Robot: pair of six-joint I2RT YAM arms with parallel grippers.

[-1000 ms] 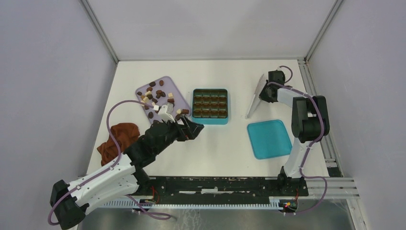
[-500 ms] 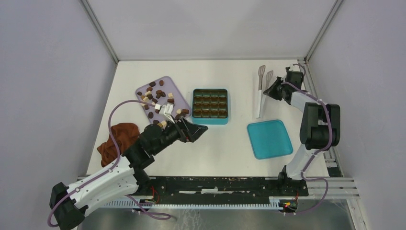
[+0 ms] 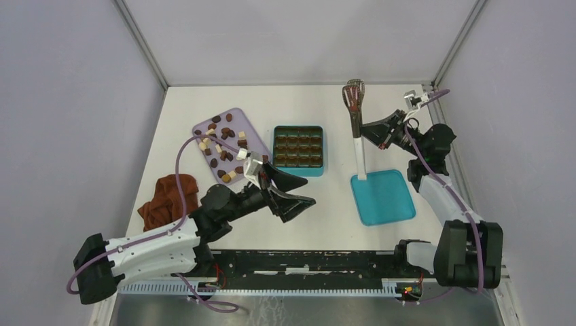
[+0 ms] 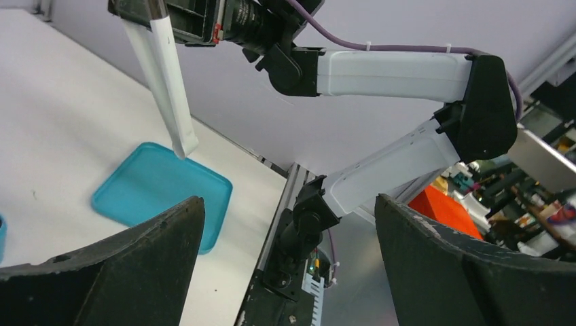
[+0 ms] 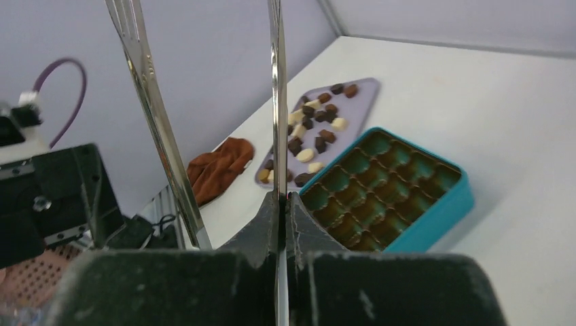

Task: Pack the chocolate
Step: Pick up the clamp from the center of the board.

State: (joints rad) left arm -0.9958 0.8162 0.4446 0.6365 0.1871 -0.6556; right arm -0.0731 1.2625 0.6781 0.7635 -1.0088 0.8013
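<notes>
Right hand (image 3: 368, 129) is clamped on the tongs (image 3: 358, 156), standing them upright, handle end down at the teal lid (image 3: 384, 200). Left hand (image 3: 299, 193) hovers wide open, empty. The chocolate (image 3: 227, 134) lies loose on the lilac tray (image 3: 239, 122): small, light, probably hard and slick, so pinch each piece gently across its sides.

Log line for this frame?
left gripper: open, empty | right gripper: shut on tongs | chocolate: on tray

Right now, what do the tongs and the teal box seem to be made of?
The tongs: polished metal arms, mirror-bright reflections; the white end is probably plastic. The teal box: likely moulded plastic, with smooth uniform colour and a faint sheen.
</notes>
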